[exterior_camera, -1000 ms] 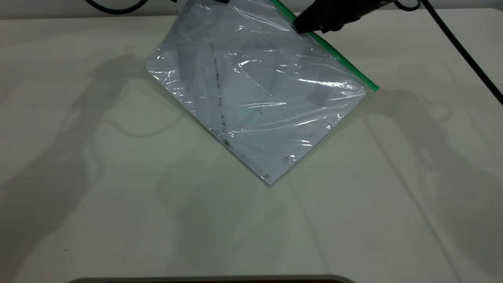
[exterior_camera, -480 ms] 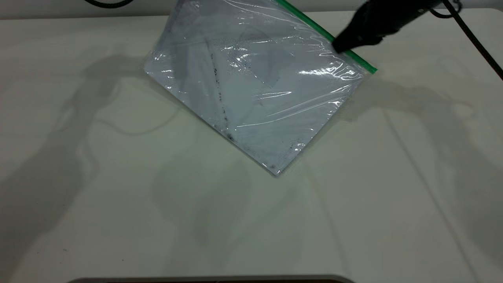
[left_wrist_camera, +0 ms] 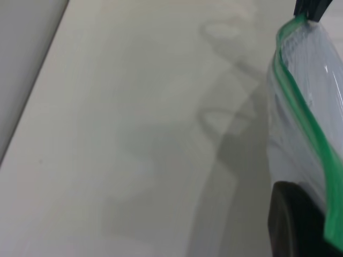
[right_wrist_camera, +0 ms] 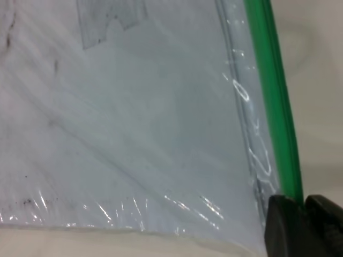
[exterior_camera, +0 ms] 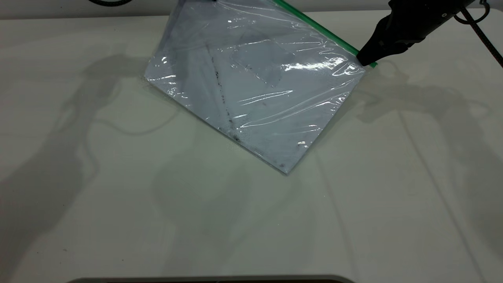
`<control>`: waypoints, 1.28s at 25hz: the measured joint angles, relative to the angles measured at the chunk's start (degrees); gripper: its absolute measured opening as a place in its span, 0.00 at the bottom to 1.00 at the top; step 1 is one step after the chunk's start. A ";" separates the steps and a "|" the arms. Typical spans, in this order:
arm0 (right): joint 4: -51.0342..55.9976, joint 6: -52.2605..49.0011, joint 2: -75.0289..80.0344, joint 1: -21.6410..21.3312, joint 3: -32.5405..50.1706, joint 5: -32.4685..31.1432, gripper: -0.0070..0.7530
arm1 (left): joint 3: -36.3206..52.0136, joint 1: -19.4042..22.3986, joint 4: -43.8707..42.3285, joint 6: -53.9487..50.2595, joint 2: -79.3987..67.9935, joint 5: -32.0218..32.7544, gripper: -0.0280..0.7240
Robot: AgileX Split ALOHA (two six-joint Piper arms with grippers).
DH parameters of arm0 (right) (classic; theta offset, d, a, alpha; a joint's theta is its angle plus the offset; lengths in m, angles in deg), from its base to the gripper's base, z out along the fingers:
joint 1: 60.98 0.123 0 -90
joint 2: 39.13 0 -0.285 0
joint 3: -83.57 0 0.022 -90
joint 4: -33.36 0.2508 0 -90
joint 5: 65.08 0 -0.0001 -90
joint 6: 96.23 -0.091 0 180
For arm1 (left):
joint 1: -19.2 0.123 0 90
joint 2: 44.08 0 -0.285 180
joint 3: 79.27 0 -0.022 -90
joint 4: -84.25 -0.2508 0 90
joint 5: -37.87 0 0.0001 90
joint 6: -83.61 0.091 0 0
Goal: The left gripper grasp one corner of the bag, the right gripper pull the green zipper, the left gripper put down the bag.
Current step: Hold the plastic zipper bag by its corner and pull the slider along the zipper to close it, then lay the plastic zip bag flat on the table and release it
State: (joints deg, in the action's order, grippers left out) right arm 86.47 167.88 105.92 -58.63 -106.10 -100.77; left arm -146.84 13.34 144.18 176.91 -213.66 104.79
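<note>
The bag [exterior_camera: 255, 90] is a clear pouch with a white sheet, a dark smudge line [exterior_camera: 222, 98] and a small pocket [exterior_camera: 263, 63]. It hangs tilted, with its lowest corner [exterior_camera: 286, 171] at the table. The left gripper [left_wrist_camera: 321, 211] is above the exterior view's top edge; in its wrist view a black finger [left_wrist_camera: 297, 225] clamps the corner of the bag beside the green zipper [left_wrist_camera: 303, 112]. The right gripper [exterior_camera: 363, 61] is shut on the green zipper [exterior_camera: 322, 29] at its far right end, and its wrist view shows the jaws [right_wrist_camera: 303, 206] pinching the strip [right_wrist_camera: 273, 96].
The white table [exterior_camera: 118, 196] carries only the arms' shadows. A black cable [exterior_camera: 483, 33] runs from the right arm at the top right. A dark rim [exterior_camera: 212, 280] shows at the table's front edge.
The right gripper has slid along the green zipper from near its middle to the right-hand corner. The bag's lowest corner has shifted slightly right.
</note>
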 joint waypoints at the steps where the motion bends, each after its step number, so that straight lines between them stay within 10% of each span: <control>1: -0.36 -0.24 0.00 -0.06 0.00 0.00 0.08 | 0.00 0.00 -0.42 -0.81 0.00 0.00 0.11; 16: -1.69 -5.01 0.19 -0.52 0.31 4.23 0.78 | -0.05 -3.36 -11.46 -26.53 0.06 0.00 0.15; 27: -1.76 -6.89 -1.17 -1.03 0.42 4.58 0.78 | -0.05 -6.45 -17.96 -45.59 0.41 0.00 0.83; 32: -2.60 -11.01 -9.16 -2.85 0.46 3.62 0.77 | -2.39 -6.45 -30.23 -55.54 3.37 0.00 0.90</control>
State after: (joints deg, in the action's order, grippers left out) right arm 83.87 156.87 96.76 -61.49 -105.63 -97.15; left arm -149.23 6.88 113.95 121.37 -210.28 104.79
